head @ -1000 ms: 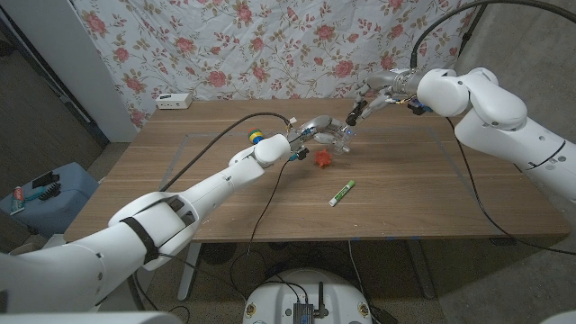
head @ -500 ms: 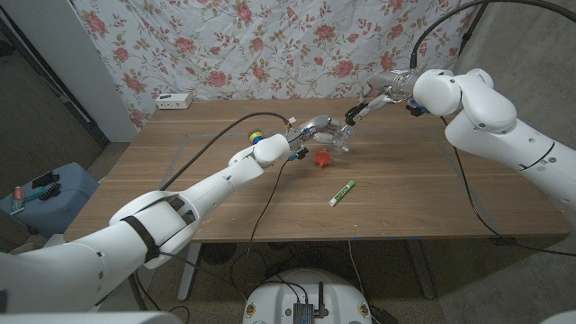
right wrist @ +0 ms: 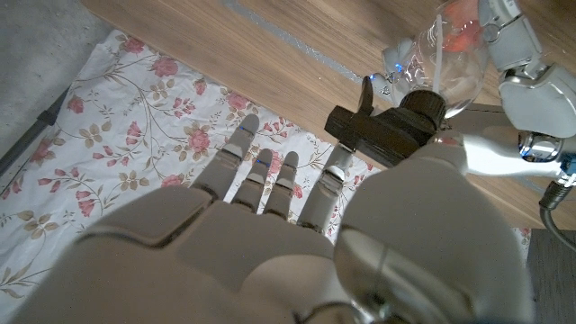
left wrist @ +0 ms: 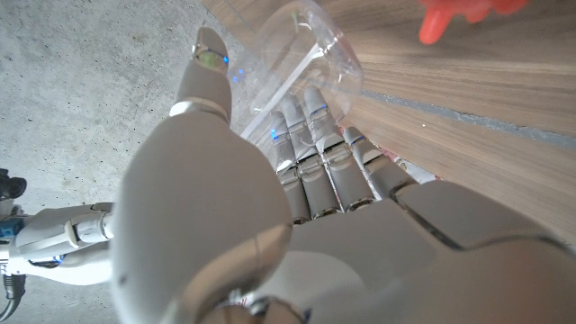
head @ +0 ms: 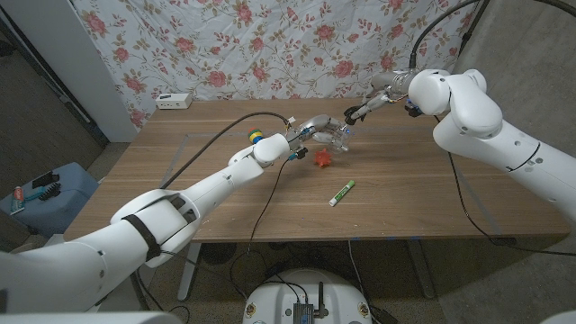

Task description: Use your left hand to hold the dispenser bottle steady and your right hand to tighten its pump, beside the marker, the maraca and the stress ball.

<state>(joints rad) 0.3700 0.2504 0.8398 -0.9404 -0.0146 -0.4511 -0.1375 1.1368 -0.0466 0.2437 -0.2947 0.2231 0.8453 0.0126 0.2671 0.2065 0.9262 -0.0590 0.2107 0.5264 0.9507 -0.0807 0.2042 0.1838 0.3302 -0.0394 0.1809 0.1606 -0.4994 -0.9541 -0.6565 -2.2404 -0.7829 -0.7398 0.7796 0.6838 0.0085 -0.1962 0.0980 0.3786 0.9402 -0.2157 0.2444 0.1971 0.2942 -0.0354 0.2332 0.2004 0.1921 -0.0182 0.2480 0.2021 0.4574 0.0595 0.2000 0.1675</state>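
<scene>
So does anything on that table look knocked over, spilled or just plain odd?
Nothing looks spilled or broken. The clear dispenser bottle is held off upright in the left hand, as the job needs. The marker lies on its side and the red stress ball sits loose nearby.

I'm looking down from the head over the table [head: 270, 193]; both wrist cameras are sitting close behind their hands, sharing the dispenser bottle [left wrist: 301, 49] toward twelve o'clock.
</scene>
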